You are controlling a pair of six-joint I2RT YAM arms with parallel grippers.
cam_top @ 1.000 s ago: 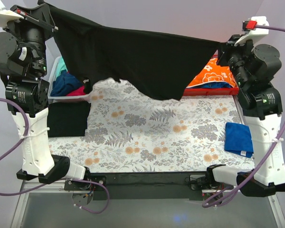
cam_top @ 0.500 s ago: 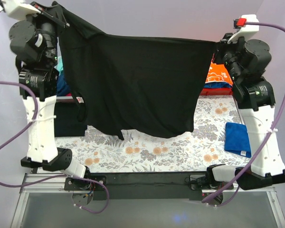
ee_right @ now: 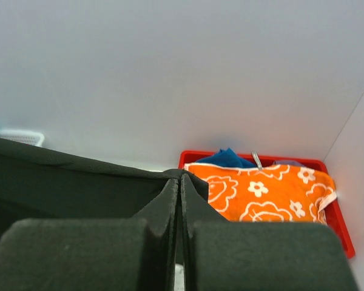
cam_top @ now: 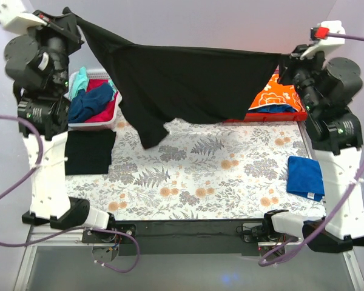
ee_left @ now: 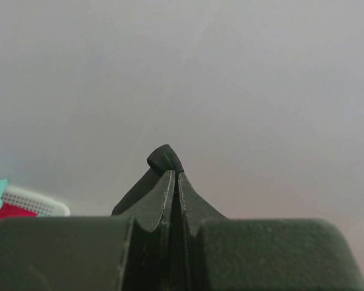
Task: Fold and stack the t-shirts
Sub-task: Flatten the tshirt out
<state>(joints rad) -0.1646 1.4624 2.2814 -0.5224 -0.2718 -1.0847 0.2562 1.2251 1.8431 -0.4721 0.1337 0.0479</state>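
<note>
A large black t-shirt [cam_top: 182,85] hangs stretched in the air between my two grippers, above the far half of the table. My left gripper [cam_top: 70,15] is shut on its top left corner; a bunch of black cloth [ee_left: 164,159] pokes past the left gripper [ee_left: 175,174]. My right gripper [cam_top: 284,60] is shut on the top right corner; the cloth [ee_right: 67,179] runs left from the right gripper [ee_right: 180,180]. A folded black shirt [cam_top: 88,151] lies at the table's left. A folded royal blue shirt [cam_top: 305,177] lies at the right.
A white basket [cam_top: 91,124] at the back left holds teal, blue and red clothes. A red tray [cam_top: 264,118] at the back right holds orange flowered and blue clothes; it also shows in the right wrist view [ee_right: 261,159]. The fern-patterned covering [cam_top: 200,182] spans the table.
The black shirt swung toward the near side half a second ago, hanging low over the table; now it has swung back and hangs higher over the far half. Both arms shifted slightly.
</note>
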